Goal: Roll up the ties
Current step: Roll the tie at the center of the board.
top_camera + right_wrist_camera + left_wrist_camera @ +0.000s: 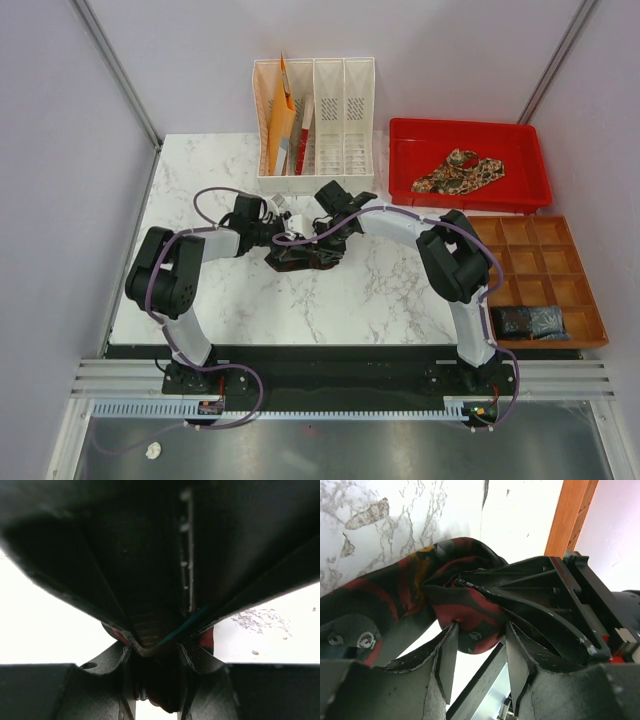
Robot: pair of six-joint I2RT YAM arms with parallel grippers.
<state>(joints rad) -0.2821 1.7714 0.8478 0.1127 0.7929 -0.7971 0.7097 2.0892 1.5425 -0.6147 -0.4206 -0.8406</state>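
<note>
A dark tie with red and orange patches (300,262) lies bunched on the marble table (200,180) at its middle. Both grippers meet over it. My left gripper (283,240) comes from the left. In the left wrist view the tie's rolled end (465,625) bulges between the left gripper's (477,640) fingertips, with the right arm's black frame (545,590) against it. My right gripper (325,245) comes from the right. In the right wrist view my right gripper (156,680) is closed around dark fabric (162,697). A tan paisley tie (460,172) lies in the red tray (470,128).
A white file rack (330,110) with orange folders (282,110) stands just behind the grippers. An orange compartment box (540,250) sits at the right and holds a rolled dark tie (530,322) in its near row. Grey walls enclose the table.
</note>
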